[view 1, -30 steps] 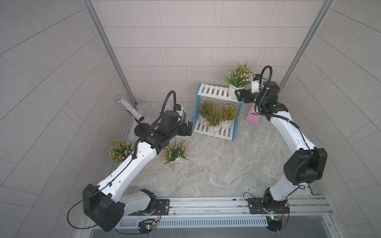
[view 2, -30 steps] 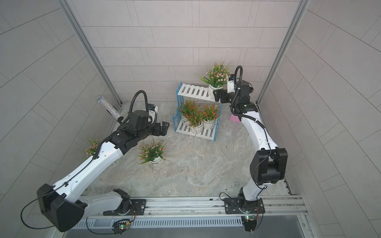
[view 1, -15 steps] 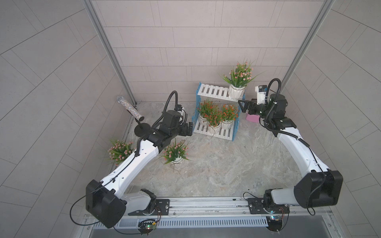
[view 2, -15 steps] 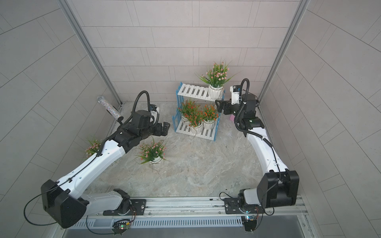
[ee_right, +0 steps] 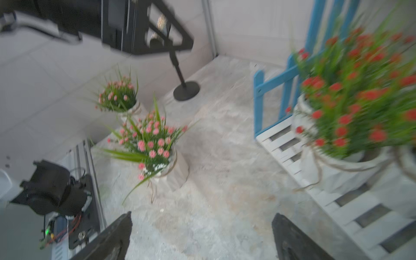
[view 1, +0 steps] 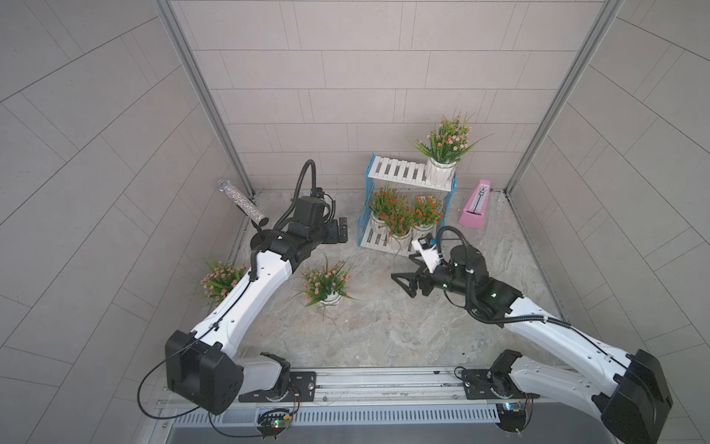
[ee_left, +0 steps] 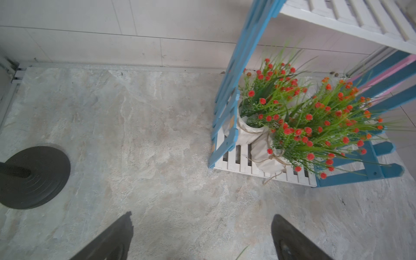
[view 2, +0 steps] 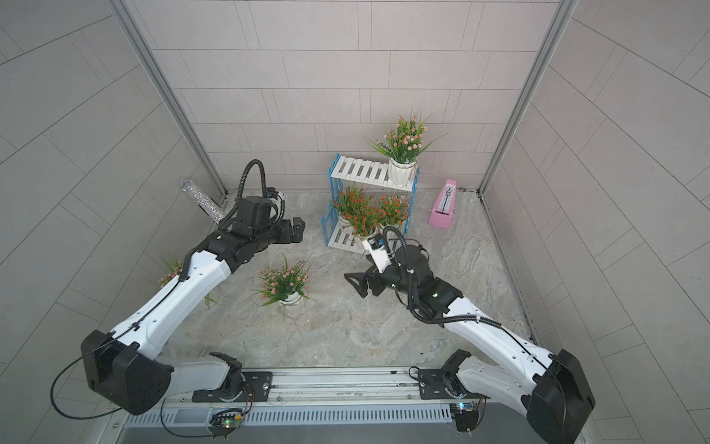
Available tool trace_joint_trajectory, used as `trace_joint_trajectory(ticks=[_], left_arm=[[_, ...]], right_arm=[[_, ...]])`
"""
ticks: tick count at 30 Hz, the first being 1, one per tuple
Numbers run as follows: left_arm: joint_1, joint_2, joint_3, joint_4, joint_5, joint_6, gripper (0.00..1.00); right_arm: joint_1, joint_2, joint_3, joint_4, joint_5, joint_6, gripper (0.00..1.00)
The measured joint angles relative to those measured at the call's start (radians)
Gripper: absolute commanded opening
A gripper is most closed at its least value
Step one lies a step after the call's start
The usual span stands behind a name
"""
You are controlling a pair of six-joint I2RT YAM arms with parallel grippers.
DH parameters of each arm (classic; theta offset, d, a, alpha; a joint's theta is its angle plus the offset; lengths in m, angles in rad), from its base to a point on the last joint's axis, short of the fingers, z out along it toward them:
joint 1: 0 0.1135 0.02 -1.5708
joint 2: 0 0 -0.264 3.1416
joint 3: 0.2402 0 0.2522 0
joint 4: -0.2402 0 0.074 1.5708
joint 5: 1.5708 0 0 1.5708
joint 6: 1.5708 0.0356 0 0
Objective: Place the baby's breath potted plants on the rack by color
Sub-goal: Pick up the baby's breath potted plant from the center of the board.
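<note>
Empty right gripper (view 1: 403, 273) gaped wide near the floor's pink plant (view 1: 325, 282). Best approach looked low, squeezing the pot (view 1: 330, 301), not leaves.

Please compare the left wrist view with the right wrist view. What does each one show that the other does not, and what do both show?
Only the left wrist view: the rack's upper shelf.
Only the right wrist view: two pink-flowered plants standing on the floor, one nearer and one farther.
Both: the red-flowered plants on the rack's lower shelf, the black round stand base, and the arm's own gripper with open jaws, the left gripper and the right gripper.
</note>
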Motion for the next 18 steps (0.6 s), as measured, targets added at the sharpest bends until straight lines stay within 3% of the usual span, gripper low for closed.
trace_joint_trajectory(ticks=[7, 13, 18], left_arm=[[0.131, -0.084, -0.054, -0.012, 0.032, -0.043, 1.0], [0.146, -0.133, -0.117, -0.01, 0.033, -0.073, 1.0], [0.146, -0.141, -0.156, -0.002, 0.033, -0.09, 1.0]], right_arm=[[0.172, 0.337, -0.088, 0.303, 0.043, -0.04, 0.99], [0.215, 0.649, -0.068, 0.672, 0.034, -0.016, 0.99], [0.251, 0.84, 0.02, 0.869, 0.018, 0.001, 0.99]])
